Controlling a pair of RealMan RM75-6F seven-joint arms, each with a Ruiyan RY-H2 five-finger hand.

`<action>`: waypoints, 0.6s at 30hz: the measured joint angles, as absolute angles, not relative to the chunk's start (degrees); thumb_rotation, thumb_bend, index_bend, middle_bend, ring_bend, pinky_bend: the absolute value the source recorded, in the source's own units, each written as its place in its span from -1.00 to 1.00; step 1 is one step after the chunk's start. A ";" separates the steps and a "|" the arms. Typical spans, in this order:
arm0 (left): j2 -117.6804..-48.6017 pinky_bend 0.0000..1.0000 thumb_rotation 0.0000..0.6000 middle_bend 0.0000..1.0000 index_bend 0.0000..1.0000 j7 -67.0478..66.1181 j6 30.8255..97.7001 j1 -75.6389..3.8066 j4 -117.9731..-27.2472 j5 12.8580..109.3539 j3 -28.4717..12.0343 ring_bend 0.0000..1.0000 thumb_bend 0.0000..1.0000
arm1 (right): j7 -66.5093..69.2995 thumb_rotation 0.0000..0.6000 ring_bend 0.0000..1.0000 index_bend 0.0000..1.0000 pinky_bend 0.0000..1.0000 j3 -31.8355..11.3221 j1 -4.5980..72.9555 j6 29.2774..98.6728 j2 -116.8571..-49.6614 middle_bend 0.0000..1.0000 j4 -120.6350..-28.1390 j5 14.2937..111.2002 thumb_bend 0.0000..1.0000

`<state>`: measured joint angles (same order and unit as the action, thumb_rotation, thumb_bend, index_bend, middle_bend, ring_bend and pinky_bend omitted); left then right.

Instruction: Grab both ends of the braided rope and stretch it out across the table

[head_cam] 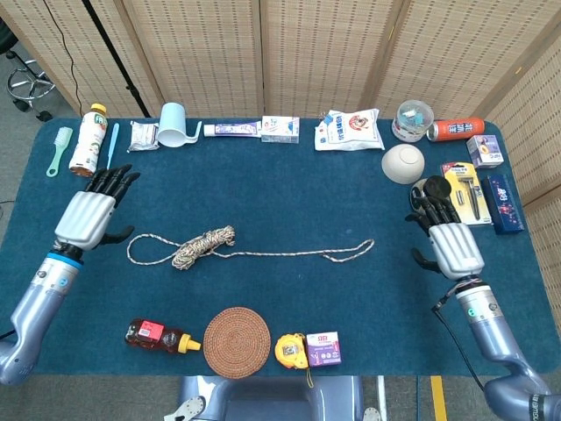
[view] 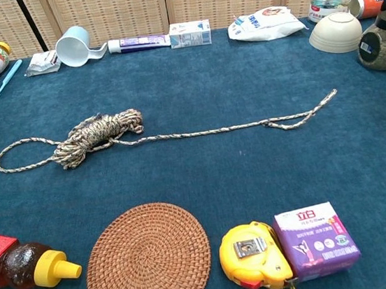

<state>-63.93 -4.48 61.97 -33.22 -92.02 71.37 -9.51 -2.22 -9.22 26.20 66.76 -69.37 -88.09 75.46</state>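
Observation:
The braided rope (head_cam: 272, 254) (view: 198, 132) lies loose on the blue table. A bundled coil (head_cam: 203, 246) (view: 97, 136) sits left of centre, with a loop trailing further left and a thin strand running right to a doubled end (head_cam: 355, 252) (view: 309, 112). My left hand (head_cam: 89, 214) hovers flat at the table's left side, fingers straight and apart, holding nothing, just left of the loop. My right hand (head_cam: 451, 237) is flat and empty near the right edge, apart from the rope's right end. In the chest view only a dark fingertip shows at each top corner.
A woven coaster (head_cam: 237, 341), a sauce bottle (head_cam: 160, 336), a yellow tape measure (head_cam: 290, 350) and a purple box (head_cam: 323, 348) line the front edge. A cup (head_cam: 173, 124), toothpaste, packets, a bowl (head_cam: 403, 162), a jar (head_cam: 429, 195) and boxes crowd the back and right.

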 measured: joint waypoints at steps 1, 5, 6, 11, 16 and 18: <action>-63.47 -1.00 1.00 -1.00 -0.79 -4.34 62.49 -32.56 -92.03 71.14 -9.28 -1.00 -0.51 | -2.00 1.00 -0.96 -0.44 -1.00 -9.24 25.91 66.97 -69.18 -0.82 -87.94 75.22 -0.26; -62.06 -1.00 1.00 -1.00 -0.79 -4.07 63.98 -30.10 -91.87 70.27 -8.40 -1.00 -0.51 | -1.80 1.00 -0.96 -0.43 -1.00 -9.32 24.49 68.49 -68.47 -0.82 -87.39 74.44 -0.26; -61.56 -1.00 1.00 -1.00 -0.79 -3.96 64.59 -29.19 -91.81 70.04 -8.07 -1.00 -0.51 | -1.86 1.00 -0.96 -0.43 -1.00 -9.33 23.98 68.98 -68.25 -0.82 -87.24 74.12 -0.26; -59.29 -1.00 1.00 -1.00 -0.79 -2.99 68.02 -24.62 -91.87 69.50 -6.42 -1.00 -0.51 | -2.77 1.00 -0.96 -0.38 -1.00 -9.12 21.91 70.48 -67.51 -0.77 -86.84 72.49 -0.26; -57.13 -1.00 1.00 -1.00 -0.79 -1.52 72.39 -19.46 -93.05 70.31 -4.27 -1.00 -0.51 | -2.91 1.00 -0.95 -0.34 -1.00 -8.45 19.70 72.33 -67.09 -0.73 -87.15 72.00 -0.26; -56.63 -1.00 1.00 -1.00 -0.79 -1.06 74.40 -17.58 -93.68 71.11 -3.53 -1.00 -0.51 | -3.15 1.00 -0.94 -0.32 -1.00 -8.00 18.50 73.80 -66.83 -0.71 -87.78 72.30 -0.26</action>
